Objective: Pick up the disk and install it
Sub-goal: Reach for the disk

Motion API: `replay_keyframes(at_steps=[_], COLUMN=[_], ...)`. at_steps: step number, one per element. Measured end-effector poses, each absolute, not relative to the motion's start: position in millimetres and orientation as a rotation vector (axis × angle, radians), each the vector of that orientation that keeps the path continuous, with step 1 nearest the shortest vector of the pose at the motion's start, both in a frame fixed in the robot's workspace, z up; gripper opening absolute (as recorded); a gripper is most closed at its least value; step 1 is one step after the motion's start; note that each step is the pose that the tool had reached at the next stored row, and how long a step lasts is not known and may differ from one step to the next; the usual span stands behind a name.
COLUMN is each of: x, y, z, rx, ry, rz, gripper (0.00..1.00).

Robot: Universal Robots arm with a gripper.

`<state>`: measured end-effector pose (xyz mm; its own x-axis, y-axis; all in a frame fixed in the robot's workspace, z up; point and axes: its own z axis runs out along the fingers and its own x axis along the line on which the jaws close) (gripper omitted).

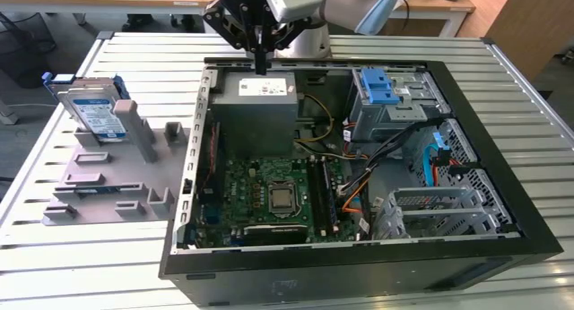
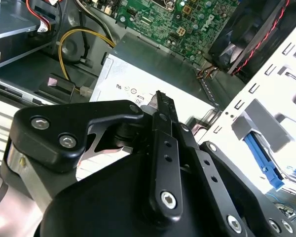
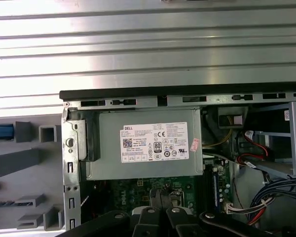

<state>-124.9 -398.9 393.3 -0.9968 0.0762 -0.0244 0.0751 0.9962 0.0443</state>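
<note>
The disk [image 1: 94, 111], a silver hard drive with a white-and-blue label and a blue carrier frame, stands on edge in a grey holder [image 1: 117, 182] on the table, at the exterior view's left of the open computer case [image 1: 359, 259]. My gripper [image 1: 260, 66] hangs well to the right of the disk, over the case's far edge just above the grey power supply box [image 1: 260, 115]. Its black fingers [image 2: 159, 98] are pressed together with nothing between them. In the first wrist view the gripper [image 3: 163, 191] points over the motherboard edge below the power supply box [image 3: 148, 143].
Inside the case lie a green motherboard [image 1: 269, 196], a light-blue latch on a metal cage [image 1: 378, 88], loose cables [image 1: 394, 148] and a grey drive cage [image 1: 439, 212]. The case stands on a slatted metal table [image 1: 107, 269]. Desks stand behind the arm.
</note>
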Motion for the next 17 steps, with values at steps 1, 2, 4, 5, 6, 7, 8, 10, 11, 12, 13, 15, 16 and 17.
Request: replay_keyframes(at_steps=[1, 2, 4, 5, 6, 7, 8, 10, 11, 12, 13, 15, 16, 17], x=[-125.3, -125.8, -126.7, -127.1, -127.5, -128.0, -128.4, -129.2, -129.7, -130.2, -130.6, -131.6, -132.2, -133.0], y=[-398.8, -398.7, -398.5, -398.4, -398.2, -398.0, -397.8, -397.1, -396.5, -395.9, -395.3, -393.8, -393.3, -392.8], z=[393.3, 393.3, 393.3, 393.3, 393.3, 393.3, 393.3, 393.3, 393.3, 393.3, 393.3, 393.3, 393.3, 393.4], rx=[0.118, 0.118, 0.118, 0.118, 0.118, 0.118, 0.118, 0.118, 0.118, 0.118, 0.118, 0.118, 0.118, 0.118], ry=[3.113, 3.112, 3.113, 3.112, 3.112, 3.113, 3.112, 3.113, 3.113, 3.113, 3.113, 3.113, 3.113, 3.113], rz=[0.068, 0.068, 0.068, 0.068, 0.068, 0.068, 0.068, 0.068, 0.068, 0.068, 0.068, 0.068, 0.068, 0.068], gripper=[0.11, 0.11, 0.11, 0.11, 0.11, 0.11, 0.11, 0.11, 0.11, 0.11, 0.11, 0.11, 0.11, 0.11])
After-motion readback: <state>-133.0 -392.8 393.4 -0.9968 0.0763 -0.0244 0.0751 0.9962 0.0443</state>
